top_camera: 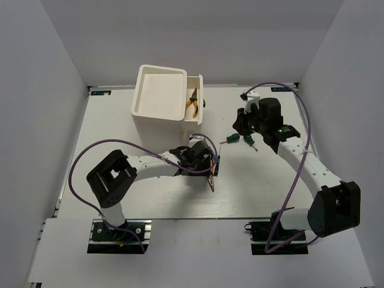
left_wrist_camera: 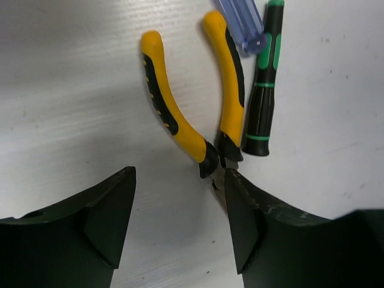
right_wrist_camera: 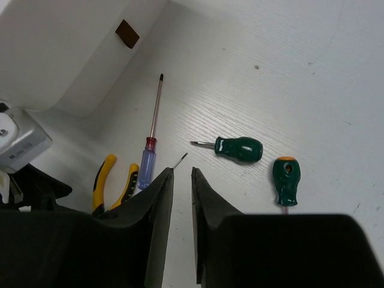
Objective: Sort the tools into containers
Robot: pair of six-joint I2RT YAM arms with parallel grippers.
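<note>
A tall white box of smooth matte plastic, rectangular with rounded corners and a wide recessed top, is seen at the far middle of a white wood-grained table. One small brown square knob is visible on its side wall. In the narrow compartment along the box's right edge, one pair of pliers with yellow-and-black handles is lying.

Just in front of the box's right corner the left gripper is held low over the table, its dark wedge-shaped fingers spread wide with nothing clamped. Between them and slightly ahead, a second pair of pliers is lying flat, with curved glossy yellow handles that carry ribbed black inlays. Beside its right handle two slim screwdrivers are found: one with a black handle banded in green and one with a clear blue handle and a thin steel shaft pointing towards the box.

Further right of the box, two stubby screwdrivers with rounded dark green handles are lying near each other. Pliers are counted at two, screwdrivers at four.

The right gripper is held above this group, its fingers drawn close with a narrow gap left, nothing gripped
</note>
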